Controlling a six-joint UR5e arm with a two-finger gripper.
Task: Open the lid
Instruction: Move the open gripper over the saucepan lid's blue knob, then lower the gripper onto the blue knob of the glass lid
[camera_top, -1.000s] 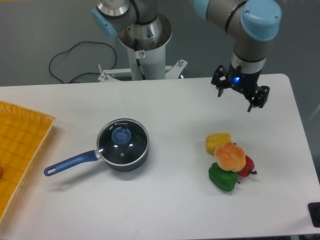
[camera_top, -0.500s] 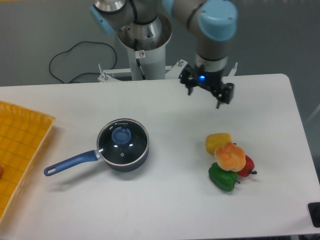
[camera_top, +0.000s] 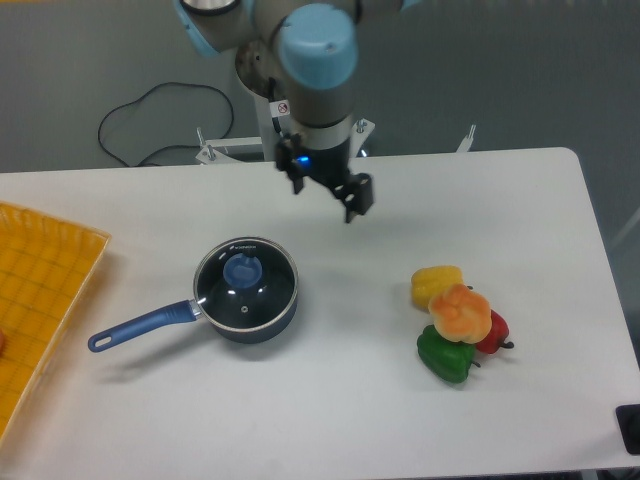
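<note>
The round glass lid (camera_top: 245, 282) with a metal rim and a blue centre knob (camera_top: 242, 269) rests on the small dark-blue saucepan (camera_top: 262, 323), whose long blue handle (camera_top: 140, 326) points to the lower left. My gripper (camera_top: 326, 193) hangs open and empty above the table, up and to the right of the lid, well apart from it. Its two black fingers point down.
A cluster of yellow, orange, red and green peppers (camera_top: 456, 320) lies at the right. A yellow tray (camera_top: 40, 290) sits at the left edge. The arm's base (camera_top: 290, 100) and a black cable (camera_top: 150, 110) are at the back.
My gripper has swept left across the back of the table, from the far right to just up and right of the saucepan. The lid and the saucepan have not moved.
</note>
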